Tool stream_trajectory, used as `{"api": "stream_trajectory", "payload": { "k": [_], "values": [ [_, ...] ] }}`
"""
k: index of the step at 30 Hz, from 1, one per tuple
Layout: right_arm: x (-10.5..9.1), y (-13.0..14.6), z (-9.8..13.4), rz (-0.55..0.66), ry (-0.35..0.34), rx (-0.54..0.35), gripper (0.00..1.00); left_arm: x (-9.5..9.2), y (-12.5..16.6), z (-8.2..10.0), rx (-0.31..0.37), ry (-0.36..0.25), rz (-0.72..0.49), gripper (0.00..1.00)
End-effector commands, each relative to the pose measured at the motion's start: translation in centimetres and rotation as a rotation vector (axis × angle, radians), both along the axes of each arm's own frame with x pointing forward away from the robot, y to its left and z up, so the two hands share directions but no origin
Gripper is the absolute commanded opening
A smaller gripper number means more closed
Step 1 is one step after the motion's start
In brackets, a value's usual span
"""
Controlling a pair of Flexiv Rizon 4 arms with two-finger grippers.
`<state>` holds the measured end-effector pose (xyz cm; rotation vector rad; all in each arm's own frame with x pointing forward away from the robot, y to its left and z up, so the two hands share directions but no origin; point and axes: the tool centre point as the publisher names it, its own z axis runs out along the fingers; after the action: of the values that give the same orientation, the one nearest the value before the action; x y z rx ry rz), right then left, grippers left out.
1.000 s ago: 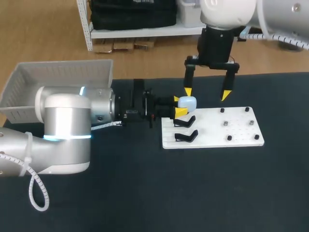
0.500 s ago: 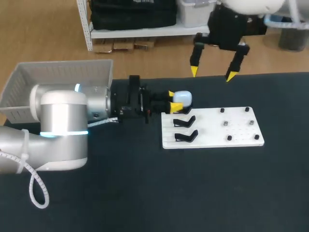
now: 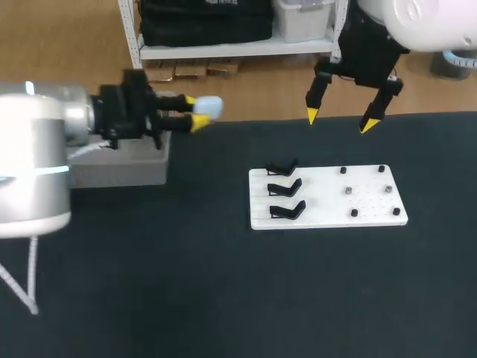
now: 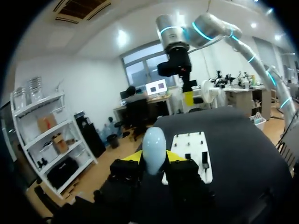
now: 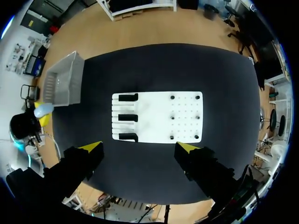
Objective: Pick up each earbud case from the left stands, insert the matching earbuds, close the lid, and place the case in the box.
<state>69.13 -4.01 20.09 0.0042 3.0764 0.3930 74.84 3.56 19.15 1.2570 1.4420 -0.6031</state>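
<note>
A pale blue earbud case (image 3: 212, 107) with its lid down sits between the yellow tips of my left gripper (image 3: 195, 112), which is shut on it, raised above the table's left rear beside the grey box (image 3: 123, 170). In the left wrist view the case (image 4: 154, 149) stands upright in the left gripper (image 4: 154, 158). My right gripper (image 3: 339, 121) hangs open and empty, high over the table's back edge. From its wrist view the right gripper (image 5: 139, 147) looks down on the white board (image 5: 159, 119), the box (image 5: 63, 84) and the held case (image 5: 43, 110).
The white board (image 3: 328, 203) lies at mid-table. Three black stands (image 3: 285, 189) at its left end are bare. Small dark pegs (image 3: 347, 191) dot its right half. My left arm covers much of the box.
My left gripper has lifted the case off the rear stand and swung it up and left toward the box. The right gripper has risen and drawn back, still open.
</note>
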Motion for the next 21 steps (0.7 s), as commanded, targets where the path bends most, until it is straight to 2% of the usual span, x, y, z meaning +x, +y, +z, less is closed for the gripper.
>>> {"api": "stream_trajectory", "payload": {
  "k": [1, 4, 5, 12, 21],
  "values": [
    [-0.4, -0.1, -0.1, -0.017, -0.058, 0.000, 1.00, -0.3, 3.7, 1.3, 0.098, 0.007, 0.166, 0.00],
    [-0.4, -0.1, -0.1, -0.017, -0.058, 0.000, 1.00, 1.1, 5.5, 0.3, 0.174, 0.040, 0.235, 0.00],
    [-0.4, -0.1, -0.1, -0.017, -0.058, 0.000, 1.00, 1.6, 6.2, -0.1, 0.164, 0.063, 0.259, 0.00],
    [-0.4, -0.1, -0.1, -0.017, -0.058, 0.000, 1.00, 5.1, 9.8, -3.3, 0.237, 0.162, 0.370, 0.00],
    [-0.4, -0.1, -0.1, -0.017, -0.058, 0.000, 1.00, 6.8, 14.0, -6.3, 0.240, 0.269, 0.499, 0.00]
  ]
}}
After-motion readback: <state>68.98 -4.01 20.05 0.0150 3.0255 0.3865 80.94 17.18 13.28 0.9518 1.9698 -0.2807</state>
